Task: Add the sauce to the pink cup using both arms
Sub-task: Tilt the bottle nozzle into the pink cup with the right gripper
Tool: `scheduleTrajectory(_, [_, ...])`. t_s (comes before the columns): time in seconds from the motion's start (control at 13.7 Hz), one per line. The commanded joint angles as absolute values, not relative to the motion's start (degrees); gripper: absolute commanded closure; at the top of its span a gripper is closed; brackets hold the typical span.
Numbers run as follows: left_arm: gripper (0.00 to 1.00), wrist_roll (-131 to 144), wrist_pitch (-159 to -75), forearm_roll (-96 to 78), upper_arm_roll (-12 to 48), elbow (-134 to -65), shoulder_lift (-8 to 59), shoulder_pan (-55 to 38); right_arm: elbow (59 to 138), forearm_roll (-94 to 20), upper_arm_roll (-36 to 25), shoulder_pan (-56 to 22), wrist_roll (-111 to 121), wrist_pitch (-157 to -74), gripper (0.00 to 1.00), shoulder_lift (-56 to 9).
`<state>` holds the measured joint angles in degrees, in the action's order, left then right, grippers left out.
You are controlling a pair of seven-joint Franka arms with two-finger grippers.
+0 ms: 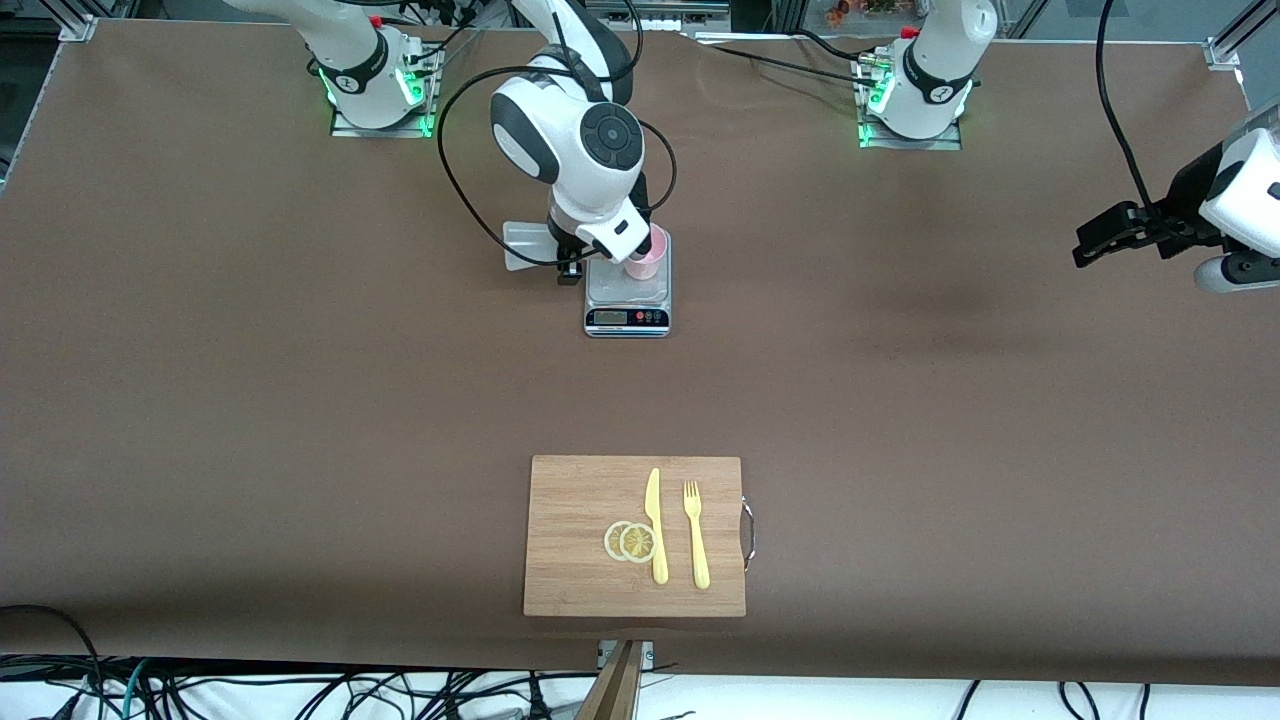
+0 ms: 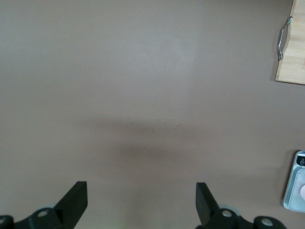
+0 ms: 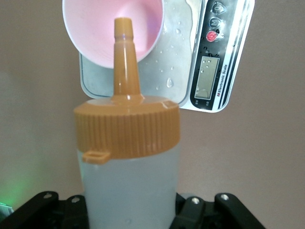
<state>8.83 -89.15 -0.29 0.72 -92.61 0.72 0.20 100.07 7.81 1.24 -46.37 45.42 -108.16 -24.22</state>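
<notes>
The right gripper (image 1: 600, 262) is pinched on the sauce bottle (image 3: 127, 157), whose nozzle points over the pink cup (image 1: 645, 255) standing on the scale (image 1: 628, 295). The left gripper (image 1: 1092, 243) waits with fingers spread over the table's left-arm end

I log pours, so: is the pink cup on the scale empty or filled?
Empty, by what shows: the right wrist view looks into the pink cup, and its inside is bare pink, with the sauce bottle's nozzle pointing at it.
</notes>
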Motion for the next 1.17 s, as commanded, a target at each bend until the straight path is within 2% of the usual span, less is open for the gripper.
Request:
scheduleTrajectory(0.0, [0.0,7.91,-88.42,-1.32,0.53,-91.85,1.05,0.0,98.88,9.14,0.7,-47.2,44.65,-107.58,1.0,-24.43])
scheduleTrajectory(1.1, [0.0,7.91,-88.42,-1.32,0.53,-91.85,1.05,0.0,98.79,12.56,0.7,-47.72,44.3,-107.49,1.0,-24.79])
